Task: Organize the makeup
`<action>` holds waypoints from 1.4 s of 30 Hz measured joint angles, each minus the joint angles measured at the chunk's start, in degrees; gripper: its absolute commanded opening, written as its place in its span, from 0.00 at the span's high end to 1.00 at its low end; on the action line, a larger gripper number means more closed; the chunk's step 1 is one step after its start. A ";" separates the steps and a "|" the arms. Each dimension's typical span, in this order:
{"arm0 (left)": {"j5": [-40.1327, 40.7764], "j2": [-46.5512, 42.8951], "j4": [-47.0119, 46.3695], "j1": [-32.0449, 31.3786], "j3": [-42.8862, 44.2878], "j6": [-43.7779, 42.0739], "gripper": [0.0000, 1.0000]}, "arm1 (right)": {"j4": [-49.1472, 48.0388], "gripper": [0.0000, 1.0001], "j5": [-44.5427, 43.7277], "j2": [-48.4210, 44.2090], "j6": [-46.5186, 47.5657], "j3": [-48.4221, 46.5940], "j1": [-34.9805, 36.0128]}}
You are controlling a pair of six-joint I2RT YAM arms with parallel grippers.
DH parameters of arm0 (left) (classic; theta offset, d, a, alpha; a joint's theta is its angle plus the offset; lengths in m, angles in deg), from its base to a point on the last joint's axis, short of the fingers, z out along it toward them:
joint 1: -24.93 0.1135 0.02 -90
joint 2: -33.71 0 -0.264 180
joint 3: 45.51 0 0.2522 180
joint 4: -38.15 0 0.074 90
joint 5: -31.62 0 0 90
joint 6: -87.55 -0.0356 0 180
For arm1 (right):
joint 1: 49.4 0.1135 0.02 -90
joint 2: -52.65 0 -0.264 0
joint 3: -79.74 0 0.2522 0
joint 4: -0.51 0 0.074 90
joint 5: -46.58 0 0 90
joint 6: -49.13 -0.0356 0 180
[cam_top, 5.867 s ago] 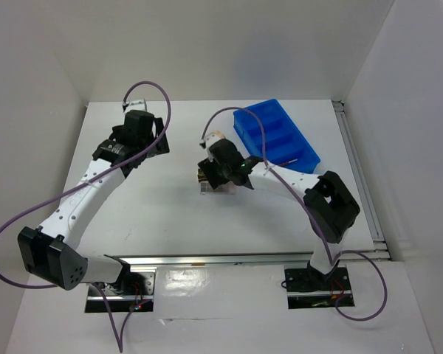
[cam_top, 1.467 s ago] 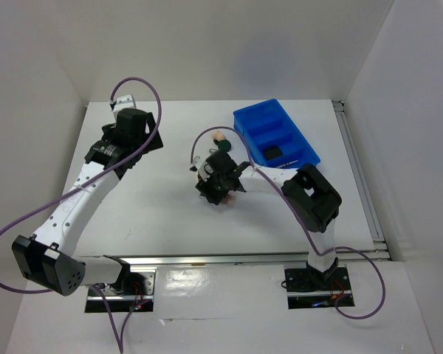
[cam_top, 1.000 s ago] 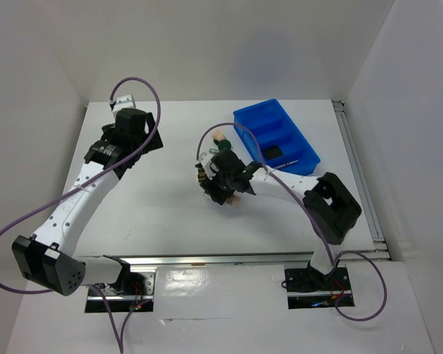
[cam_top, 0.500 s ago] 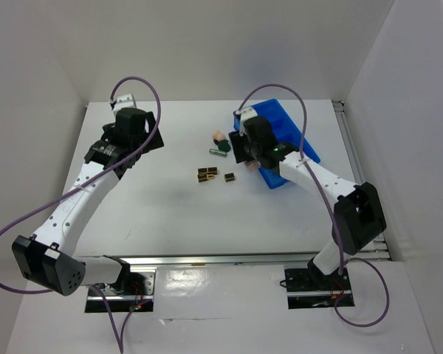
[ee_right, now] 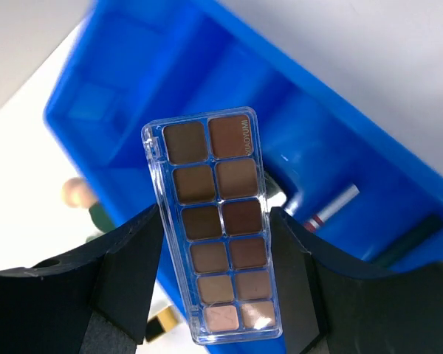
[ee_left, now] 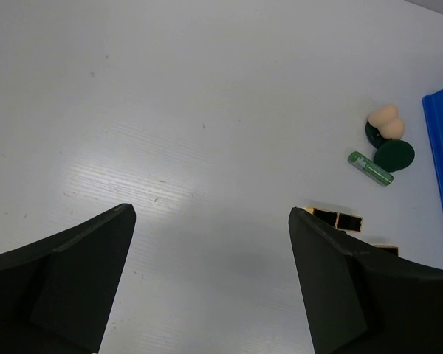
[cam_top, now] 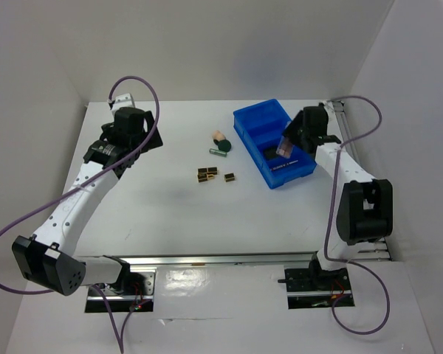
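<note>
Above the blue bin [cam_top: 260, 122], at the far right of the table [cam_top: 170, 214], holds the pinkish-brown palette [ee_right: 215, 184] by its long edges with the right gripper [ee_right: 214, 243], clamped narrow. In the bin beneath: a slim pencil [ee_right: 331, 206] and a black compact [cam_top: 273, 153]. Over bare table at far left, spreads the left gripper [ee_left: 210, 221] wide, gripping nothing. Between the arms, lying on the tabletop: beige sponge [ee_left: 386, 118], round green piece [ee_left: 395, 155], green tube [ee_left: 370, 168], lipstick tubes [ee_left: 337, 218].

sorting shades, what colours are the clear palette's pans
Clear plastic palette: dark browns fading to pale pink, best in right wrist view.
</note>
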State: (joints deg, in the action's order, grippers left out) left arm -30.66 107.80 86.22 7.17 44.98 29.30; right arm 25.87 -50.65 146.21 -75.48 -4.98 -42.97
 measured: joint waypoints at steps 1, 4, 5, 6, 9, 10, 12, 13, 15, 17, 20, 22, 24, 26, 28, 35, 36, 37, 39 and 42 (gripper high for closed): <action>0.00 0.00 -0.02 0.00 -0.02 0.00 0.00 | -1.53 0.69 0.92 -0.72 -3.45 3.17 -1.60; 0.00 0.00 -0.02 0.00 -0.02 -0.02 0.00 | -3.48 0.68 2.40 -2.45 -12.37 10.49 -3.87; -0.02 0.00 -0.02 0.00 -0.02 -0.02 0.00 | -3.74 0.67 2.84 -2.62 -15.82 11.72 -3.96; -0.09 0.00 -0.02 0.00 -0.02 -0.02 0.00 | -3.91 0.67 3.19 -2.67 -17.31 12.74 -3.91; -0.28 0.00 -0.02 0.00 -0.02 -0.02 0.00 | -6.51 0.67 2.82 -3.06 -24.74 14.91 -3.19; -0.46 0.00 -0.02 0.00 -0.02 -0.02 0.00 | -8.35 0.67 2.54 -3.65 -26.64 16.11 -2.86; -0.59 0.00 -0.02 0.00 -0.02 -0.02 0.00 | -10.23 0.67 1.97 -4.68 -29.31 17.81 -2.38; -0.61 0.00 -0.02 0.00 -0.02 -0.02 0.00 | -10.75 0.67 1.81 -4.94 -30.38 18.08 -2.23; -0.59 -0.04 -0.07 0.00 -0.13 -0.02 0.00 | -12.13 0.67 1.51 -4.98 -32.15 18.05 -1.90; -0.59 -0.07 0.00 0.00 -0.24 -0.02 0.00 | -12.94 0.67 1.38 -4.98 -33.66 17.97 -1.77; -0.59 -0.07 -0.04 0.00 -0.24 -0.02 0.00 | -13.22 0.65 1.36 -4.22 -35.76 16.81 -1.73; -0.70 -0.07 -0.04 0.00 -0.24 -0.02 0.00 | -13.22 0.63 1.22 -2.82 -36.83 15.08 -1.70; -0.81 -0.07 -0.04 0.00 -0.24 -0.02 0.00 | -13.09 0.58 0.98 -1.03 -37.62 13.00 -1.70; -0.81 -0.07 -0.04 0.00 -0.24 -0.02 0.00 | -13.31 0.45 0.81 0.57 -38.10 11.63 -1.70; -0.79 -0.07 -0.04 0.00 -0.24 -0.02 0.00 | -13.53 0.28 0.85 1.64 -38.23 11.26 -1.70; -0.90 -0.07 -0.07 0.00 -0.35 -0.07 0.00 | -12.98 0.14 1.55 4.55 -38.16 9.03 -1.42; -1.01 -0.07 -0.07 0.00 -0.50 -0.07 0.02 | -13.09 0.14 1.53 4.48 -37.90 9.03 -1.27; -1.22 -0.07 -0.09 0.00 -0.72 -0.24 0.03 | -13.11 0.14 1.40 4.48 -37.51 9.03 -1.11; -3.04 -0.07 -0.83 0.00 -1.49 -1.62 0.07 | -13.11 0.17 0.85 4.39 -36.44 9.03 -0.61; -7.34 -0.07 -2.23 0.07 -2.75 -3.69 0.13 | -12.83 0.28 -1.01 3.58 -33.66 8.76 0.83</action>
State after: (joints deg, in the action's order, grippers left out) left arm -38.00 107.73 83.99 7.23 42.22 25.61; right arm 13.04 -51.65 149.80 -109.14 3.79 -42.14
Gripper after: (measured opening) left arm 0.892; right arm 0.774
